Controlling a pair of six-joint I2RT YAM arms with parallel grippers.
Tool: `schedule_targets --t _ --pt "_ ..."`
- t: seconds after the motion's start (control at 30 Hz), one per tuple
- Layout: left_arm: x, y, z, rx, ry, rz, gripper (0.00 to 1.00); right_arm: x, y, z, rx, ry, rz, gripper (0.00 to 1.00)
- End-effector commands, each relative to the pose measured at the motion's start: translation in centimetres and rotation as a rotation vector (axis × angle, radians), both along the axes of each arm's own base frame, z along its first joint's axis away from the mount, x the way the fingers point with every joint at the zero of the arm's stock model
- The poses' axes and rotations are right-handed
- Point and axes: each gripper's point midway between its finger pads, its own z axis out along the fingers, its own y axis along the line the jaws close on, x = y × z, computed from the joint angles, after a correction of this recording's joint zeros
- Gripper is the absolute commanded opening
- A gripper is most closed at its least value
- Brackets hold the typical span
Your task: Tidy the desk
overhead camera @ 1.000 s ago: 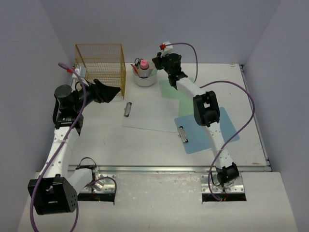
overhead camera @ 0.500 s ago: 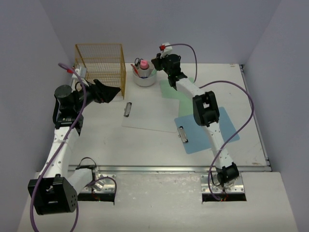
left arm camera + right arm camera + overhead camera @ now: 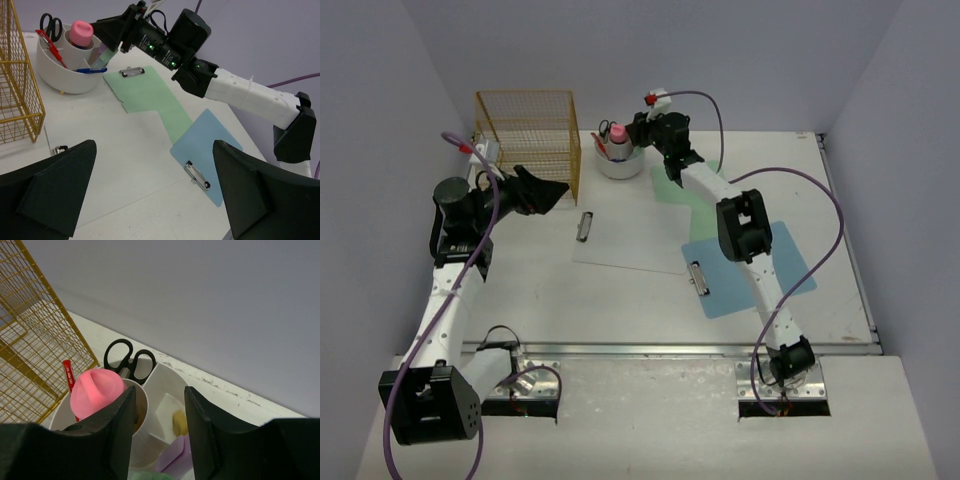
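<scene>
The table point(image 3: 540, 300) is the big white surface under both my arms, and it carries a white caddy point(image 3: 65, 75) close to its back edge. Seen from overhead, a yellow wire basket point(image 3: 528, 135) stands just left of the caddy. A white clipboard with a sheet of paper point(image 3: 620, 245) lies on the near side of the caddy. A blue clipboard point(image 3: 202, 140) lies farther from the caddy, toward the near right. A green clipboard point(image 3: 145, 92) sits beside the caddy on its right.

My left end effector point(image 3: 552, 190) hangs well left of the caddy, next to the basket, spread wide and holding nothing. My right end effector point(image 3: 159, 400) is directly above the caddy, fingers partly apart with nothing clearly gripped between them.

Inside the caddy are a pink-capped bottle point(image 3: 97, 387), black scissors point(image 3: 127, 357), a red pen point(image 3: 67, 372) and a blue pen point(image 3: 92, 70).
</scene>
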Motion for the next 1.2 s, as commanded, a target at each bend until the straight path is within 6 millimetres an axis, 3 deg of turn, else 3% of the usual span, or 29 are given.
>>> schedule_targets --t 0.0,0.2,0.33,0.37,0.47,0.5,0.53,0.73,0.77,0.83,0.9,0.97,1.0,1.03,1.1,1.17 --pt "-0.2 0.3 1.4 0.008 -0.059 0.005 1.00 0.5 0.4 5.1 0.047 -0.126 0.001 0.45" --pt "-0.3 0.3 1.4 0.008 -0.064 0.005 1.00 0.2 0.5 7.1 0.054 -0.154 0.012 0.45" --pt "-0.1 0.3 2.3 0.022 -0.084 0.007 1.00 -1.4 0.1 13.3 0.053 -0.252 0.039 0.45" --pt "-0.1 0.4 2.6 0.028 -0.089 0.006 1.00 -1.8 0.1 14.1 0.038 -0.267 0.051 0.45" --pt "0.0 0.5 3.2 0.038 -0.102 0.010 1.00 -3.9 -0.8 18.3 -0.011 -0.328 0.071 0.45" --pt "0.0 0.5 3.4 0.045 -0.110 0.014 1.00 -5.4 -1.5 21.6 -0.020 -0.374 0.074 0.46" --pt "0.0 0.7 3.6 0.060 -0.122 0.023 1.00 -6.4 -2.4 21.8 -0.077 -0.371 0.077 0.46" --pt "-0.5 1.7 3.5 0.173 -0.185 0.080 1.00 -13.7 -8.8 18.4 -0.356 -0.126 0.086 0.56" --pt "-0.5 1.9 3.5 0.188 -0.195 0.091 1.00 -13.7 -9.2 18.2 -0.380 -0.122 0.071 0.56" --pt "-0.9 2.1 3.2 0.220 -0.206 0.105 1.00 -18.0 -11.8 13.5 -0.491 0.070 0.079 0.52" --pt "-1.1 2.5 2.8 0.239 -0.199 0.123 1.00 -22.0 -13.7 11.6 -0.525 0.203 0.077 0.51" --pt "-1.3 2.7 2.5 0.265 -0.198 0.136 1.00 -26.1 -15.4 7.2 -0.533 0.409 0.060 0.48" --pt "-1.3 2.9 2.5 0.274 -0.201 0.144 1.00 -27.2 -16.0 6.3 -0.534 0.452 0.046 0.47" --pt "-1.4 3.2 2.2 0.286 -0.194 0.158 1.00 -30.4 -17.1 3.9 -0.507 0.608 0.006 0.47" --pt "-1.5 3.3 2.2 0.295 -0.202 0.171 1.00 -32.6 -18.3 1.8 -0.488 0.705 -0.054 0.47" --pt "-1.9 3.6 1.4 0.308 -0.175 0.183 1.00 -36.2 -20.0 -0.9 -0.472 0.852 -0.154 0.47"
